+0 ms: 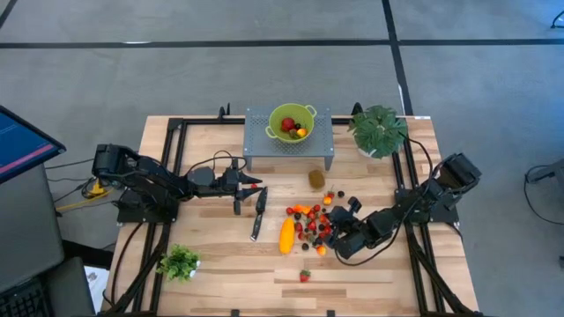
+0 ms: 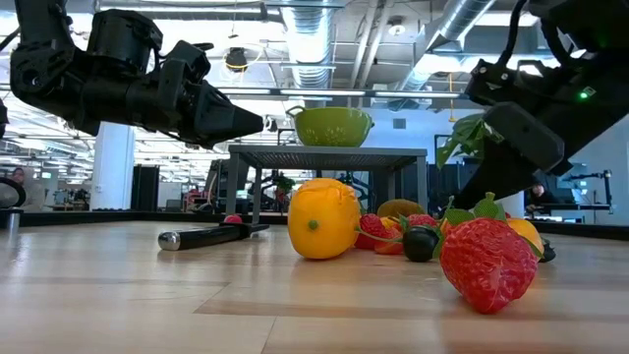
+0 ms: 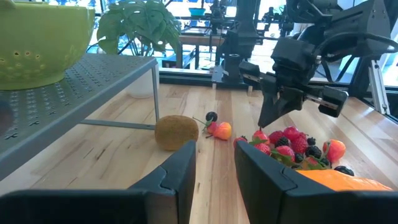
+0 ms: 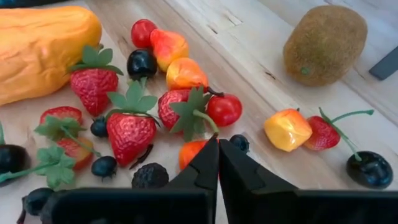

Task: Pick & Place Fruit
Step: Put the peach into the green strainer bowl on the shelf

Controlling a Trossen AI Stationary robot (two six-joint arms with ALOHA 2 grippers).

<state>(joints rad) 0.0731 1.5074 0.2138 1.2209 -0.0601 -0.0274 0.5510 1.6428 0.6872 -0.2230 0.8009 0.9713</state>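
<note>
The right hand (image 4: 218,163) is closed above the heap of small plastic fruit (image 4: 143,106), holding nothing visible; it may lift empty.

The left hand (image 3: 214,168) waits narrow over the counter (image 1: 229,264).

Table: pale planked wooden table top (image 1: 370,273), smooth, soft satin sheen in the low view.
Stand: grey perforated metal stand (image 1: 264,145), matt.
Bowl: lime-green plastic colander bowl (image 1: 292,121), smooth, lightly glossy.
Kiwi: brown oval toy kiwi (image 4: 324,43), rough, fuzzy, matt.
Long fruit: large elongated yellow-orange toy fruit (image 4: 43,46), dimpled matt skin.
Strawberries: red plastic toy strawberries (image 4: 129,134), pitted, faint shine.
Balls: small red and dark toy balls (image 4: 142,62), slick and glossy.
Fingers: dark plastic-looking right gripper fingers (image 4: 239,171), matt.
</note>
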